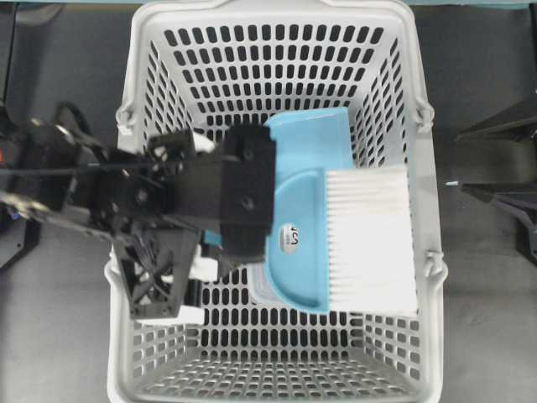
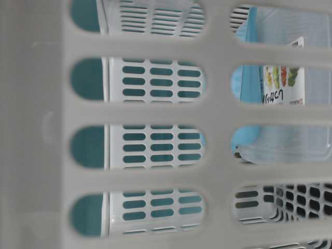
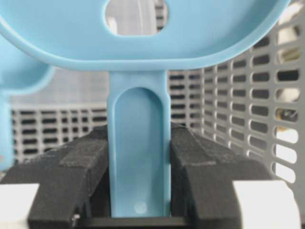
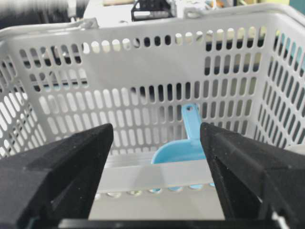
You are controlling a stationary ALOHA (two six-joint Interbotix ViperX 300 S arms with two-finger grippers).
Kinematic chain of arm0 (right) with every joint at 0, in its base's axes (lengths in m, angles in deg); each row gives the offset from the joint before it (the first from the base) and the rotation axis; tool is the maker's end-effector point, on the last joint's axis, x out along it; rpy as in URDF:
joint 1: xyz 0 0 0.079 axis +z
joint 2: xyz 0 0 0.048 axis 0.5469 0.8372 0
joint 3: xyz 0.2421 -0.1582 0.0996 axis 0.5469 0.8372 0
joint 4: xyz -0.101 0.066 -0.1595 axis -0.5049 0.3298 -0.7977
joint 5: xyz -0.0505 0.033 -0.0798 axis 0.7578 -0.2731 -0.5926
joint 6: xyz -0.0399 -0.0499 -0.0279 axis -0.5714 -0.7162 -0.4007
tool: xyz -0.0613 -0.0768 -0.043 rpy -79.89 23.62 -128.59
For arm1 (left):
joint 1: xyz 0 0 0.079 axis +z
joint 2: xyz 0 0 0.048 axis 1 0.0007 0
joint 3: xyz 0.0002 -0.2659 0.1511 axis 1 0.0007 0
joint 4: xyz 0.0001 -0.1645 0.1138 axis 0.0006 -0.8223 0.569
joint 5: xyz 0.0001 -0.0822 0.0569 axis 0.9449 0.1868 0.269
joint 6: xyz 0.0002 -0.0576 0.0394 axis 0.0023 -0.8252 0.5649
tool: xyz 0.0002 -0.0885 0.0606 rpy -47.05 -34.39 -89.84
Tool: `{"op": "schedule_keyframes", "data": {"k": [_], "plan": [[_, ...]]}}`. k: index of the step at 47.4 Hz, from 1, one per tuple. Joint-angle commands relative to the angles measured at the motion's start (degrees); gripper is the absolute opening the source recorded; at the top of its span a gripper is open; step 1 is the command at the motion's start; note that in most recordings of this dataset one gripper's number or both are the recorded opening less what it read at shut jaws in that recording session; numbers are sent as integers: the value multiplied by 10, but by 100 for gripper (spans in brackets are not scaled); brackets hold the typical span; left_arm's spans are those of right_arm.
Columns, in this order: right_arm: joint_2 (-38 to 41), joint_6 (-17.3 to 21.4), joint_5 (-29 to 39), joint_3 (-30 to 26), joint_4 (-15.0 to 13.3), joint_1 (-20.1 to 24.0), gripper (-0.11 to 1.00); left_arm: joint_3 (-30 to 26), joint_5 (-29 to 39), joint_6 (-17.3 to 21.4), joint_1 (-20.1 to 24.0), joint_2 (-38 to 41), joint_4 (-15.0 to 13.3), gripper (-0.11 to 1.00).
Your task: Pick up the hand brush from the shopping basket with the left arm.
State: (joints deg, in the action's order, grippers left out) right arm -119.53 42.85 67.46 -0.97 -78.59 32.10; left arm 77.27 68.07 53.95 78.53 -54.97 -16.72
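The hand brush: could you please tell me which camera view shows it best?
The overhead view shows the hand brush best: light-blue back and white bristles, over the shopping basket. The left wrist view shows its handle between the left gripper fingers and part of its blue back. The right wrist view shows a blue piece that may be the dustpan. The table-level view shows only blue slivers.

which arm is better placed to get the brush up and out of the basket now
Left. Its hand is already shut on the hand brush handle, over the shopping basket. The right hand is open, empty and outside the basket.
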Motion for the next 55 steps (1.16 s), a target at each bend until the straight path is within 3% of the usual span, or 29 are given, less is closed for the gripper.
{"op": "schedule_keyframes", "data": {"k": [1,55], "plan": [[3,1,-6,-4,2,-1,71,-10,-1,8,-1,-11,2,25],[-4,1,-6,-4,2,0,71,-11,4,11,-1,16,2,25]]}}
